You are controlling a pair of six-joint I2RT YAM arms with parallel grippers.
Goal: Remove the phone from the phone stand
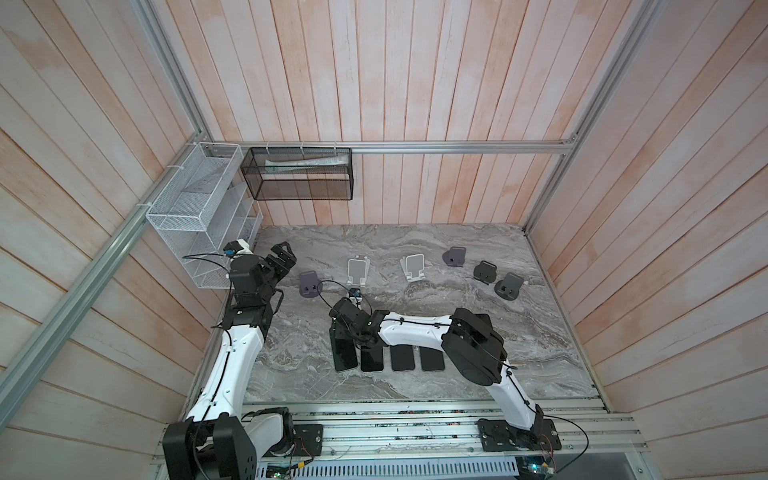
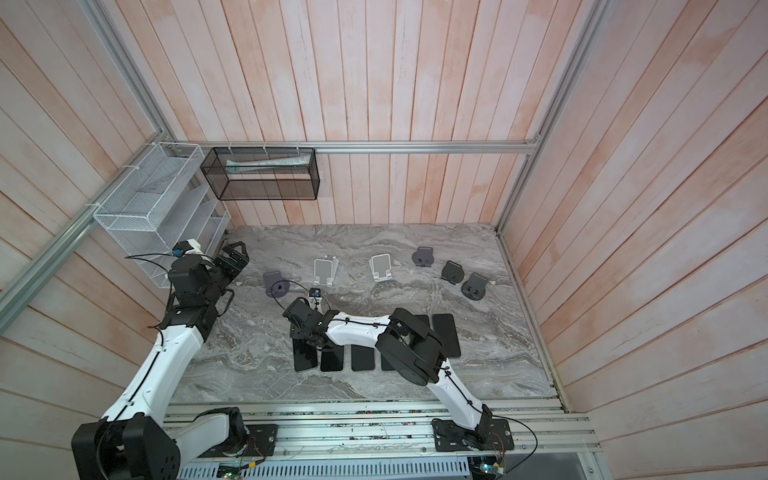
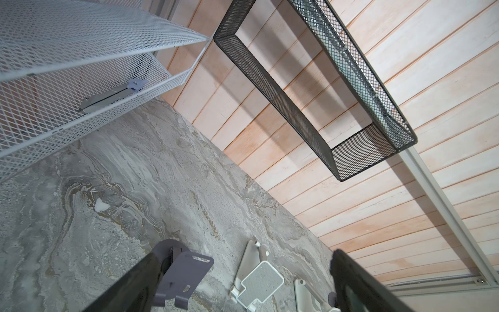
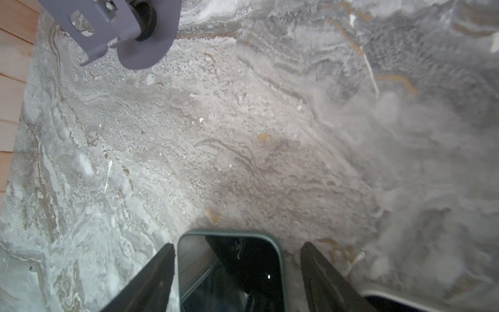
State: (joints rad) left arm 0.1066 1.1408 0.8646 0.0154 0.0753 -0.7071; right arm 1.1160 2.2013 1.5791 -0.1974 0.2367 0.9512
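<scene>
A dark phone [image 4: 229,270] with a grey-green rim lies flat on the marble table [image 1: 478,357], leftmost in a row of phones [image 1: 345,358]. My right gripper [image 4: 239,244] straddles its far end, open: one finger sits close to its edge and the other stands clear of it. In both top views that gripper [image 1: 344,337] [image 2: 303,332] hangs over the phone's far end. The nearest phone stand [image 1: 308,284] [image 4: 116,27], grey-purple, stands empty behind it. My left gripper [image 1: 284,259] [image 3: 248,254] is wide open in the air at the back left, holding nothing.
Five more dark phones [image 1: 402,357] lie in the row to the right. Two white stands [image 1: 357,270] [image 1: 413,266] and three dark stands [image 1: 484,272] stand empty along the back. A white mesh rack [image 1: 195,208] and a black mesh basket [image 1: 299,174] hang on the walls.
</scene>
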